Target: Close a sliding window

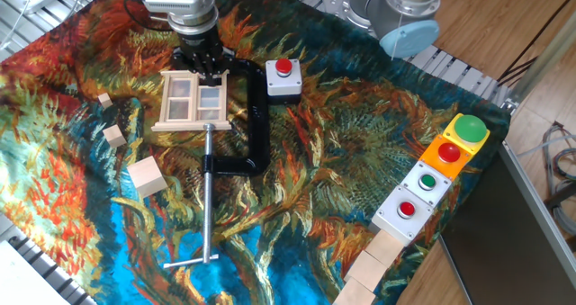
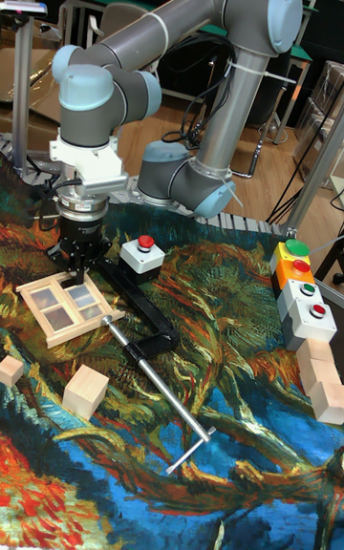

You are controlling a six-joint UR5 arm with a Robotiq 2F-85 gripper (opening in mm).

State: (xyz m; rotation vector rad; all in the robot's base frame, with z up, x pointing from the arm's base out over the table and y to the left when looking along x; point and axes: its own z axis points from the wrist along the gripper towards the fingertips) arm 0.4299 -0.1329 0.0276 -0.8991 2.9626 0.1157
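the sliding window [image 1: 192, 101] [image 2: 70, 300] lies flat on the patterned cloth [image 1: 342, 152] [image 2: 220, 388] near the far left of the table, its two rows of panes facing up. the gripper [image 1: 203, 69] [image 2: 75, 268] hangs over the window's far edge, fingertips pointing down at about the top rail; whether the black fingers are parted or pressed together cannot be told from either view, and nothing is plainly held between them. just right of the window lies a black c-clamp [image 1: 253, 116] [image 2: 139, 306], its long metal rod [image 1: 208, 197] [image 2: 158, 388] running toward the near edge. a grey button box [image 1: 283, 79] [image 2: 141, 256] with a red button sits beside the clamp's far end. wooden cubes [image 1: 147, 176] [image 2: 84, 391] lie loose to the window's near left, and a row of button boxes [image 1: 432, 174] [image 2: 298, 287] stands at the right.
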